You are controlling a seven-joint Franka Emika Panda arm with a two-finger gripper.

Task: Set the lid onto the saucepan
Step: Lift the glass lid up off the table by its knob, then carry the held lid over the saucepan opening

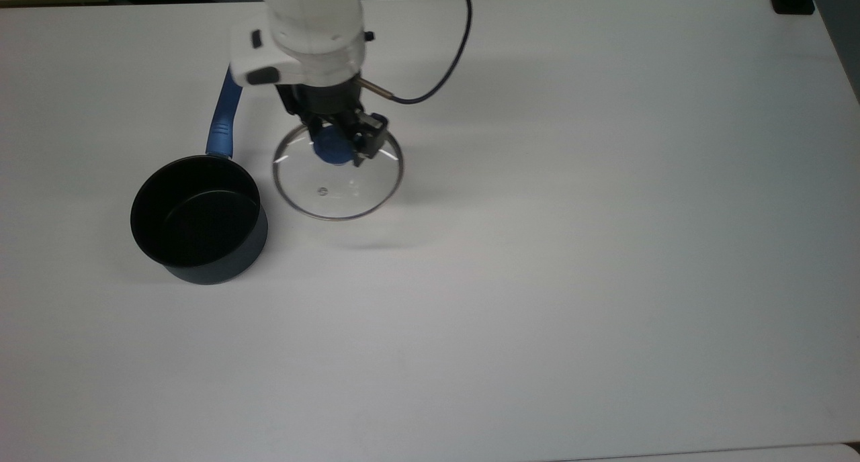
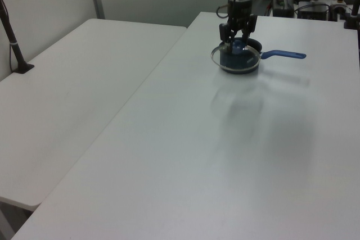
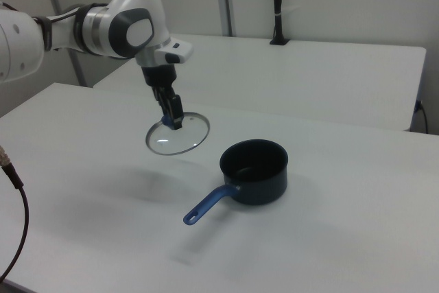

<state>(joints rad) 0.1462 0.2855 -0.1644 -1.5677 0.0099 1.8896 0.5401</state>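
Note:
The clear glass lid (image 1: 339, 183) (image 2: 236, 58) (image 3: 180, 136) with a metal rim hangs in the air above the table. My gripper (image 1: 338, 143) (image 2: 236, 35) (image 3: 169, 121) is shut on its blue knob (image 1: 330, 150). The black saucepan (image 1: 196, 215) (image 3: 254, 169) stands on the white table at the top view's left, its blue handle (image 1: 224, 116) (image 3: 209, 205) pointing to the far edge. In the top view the lid is just right of the saucepan's rim, beside it. In the left view the lid overlaps the saucepan (image 2: 254, 46) behind it.
The white table (image 1: 571, 247) stretches wide to the top view's right and front. A dark cable (image 1: 443, 72) loops from the wrist. A second white table (image 2: 73, 94) stands alongside at the left view's left, with a black post (image 2: 11, 37) on it.

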